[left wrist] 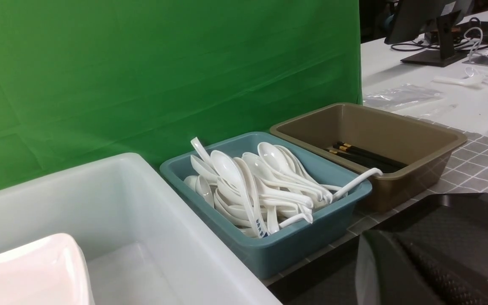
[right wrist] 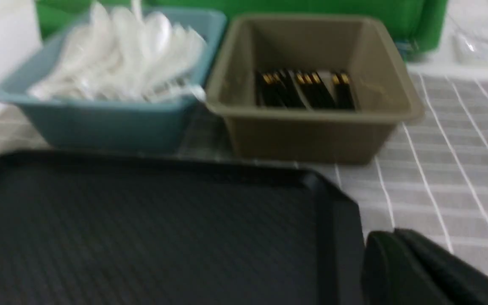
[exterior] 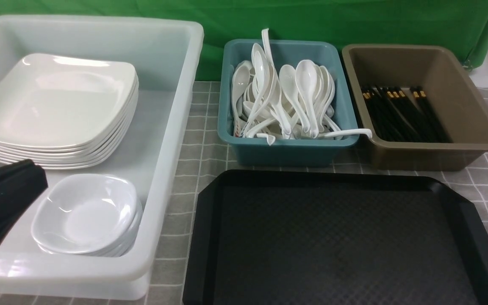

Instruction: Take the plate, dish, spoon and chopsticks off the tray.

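Note:
The black tray [exterior: 337, 237] lies at the front with nothing on its textured surface. Large white plates [exterior: 57, 101] are stacked in the white tub [exterior: 176, 127], with a stack of small dishes [exterior: 85, 212] in front of them. White spoons [exterior: 286, 97] are piled in the blue bin [exterior: 295, 148]. Black chopsticks [exterior: 400, 112] lie in the brown bin [exterior: 439, 152]. My left gripper [exterior: 36, 173] hangs shut and empty over the tub's near left corner. My right gripper [right wrist: 392, 237] is shut and empty beside the tray's right edge [right wrist: 337, 220]; the front view does not show it.
A grey checked cloth [exterior: 201, 140] covers the table. A green screen [exterior: 311, 21] stands behind the bins. The blue and brown bins sit in a row along the back, close behind the tray, and the white tub is to the left of the tray.

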You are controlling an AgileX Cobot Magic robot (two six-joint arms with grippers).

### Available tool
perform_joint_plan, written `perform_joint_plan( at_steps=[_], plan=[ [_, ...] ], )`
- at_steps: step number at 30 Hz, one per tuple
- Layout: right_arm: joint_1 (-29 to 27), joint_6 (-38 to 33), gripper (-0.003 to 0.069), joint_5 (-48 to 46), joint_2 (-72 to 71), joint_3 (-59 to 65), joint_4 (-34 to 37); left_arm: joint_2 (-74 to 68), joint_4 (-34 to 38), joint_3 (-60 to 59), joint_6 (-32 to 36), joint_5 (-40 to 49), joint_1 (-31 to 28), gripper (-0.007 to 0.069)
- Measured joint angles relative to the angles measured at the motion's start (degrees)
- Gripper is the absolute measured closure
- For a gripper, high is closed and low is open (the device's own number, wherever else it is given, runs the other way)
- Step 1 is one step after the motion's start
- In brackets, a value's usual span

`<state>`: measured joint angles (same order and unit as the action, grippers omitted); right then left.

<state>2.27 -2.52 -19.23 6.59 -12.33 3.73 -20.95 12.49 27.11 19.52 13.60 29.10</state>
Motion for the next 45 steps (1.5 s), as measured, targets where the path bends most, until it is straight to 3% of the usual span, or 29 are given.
perform_joint_plan(
  at_steps=[9, 45],
  plan=[
    [-1.76, -1.7, 0.0642, 1.52, -6.26, 12.12, 1.34, 0.0, -0.02, 0.0, 0.0, 0.05, 0.0, 0.0613],
    [-1.76, -1.54, 0.0599, 4.29, -6.51, 12.7, 1.51, 0.11, -0.02, -0.04, 0.0, 0.26, 0.0, 0.0613]
  ],
)
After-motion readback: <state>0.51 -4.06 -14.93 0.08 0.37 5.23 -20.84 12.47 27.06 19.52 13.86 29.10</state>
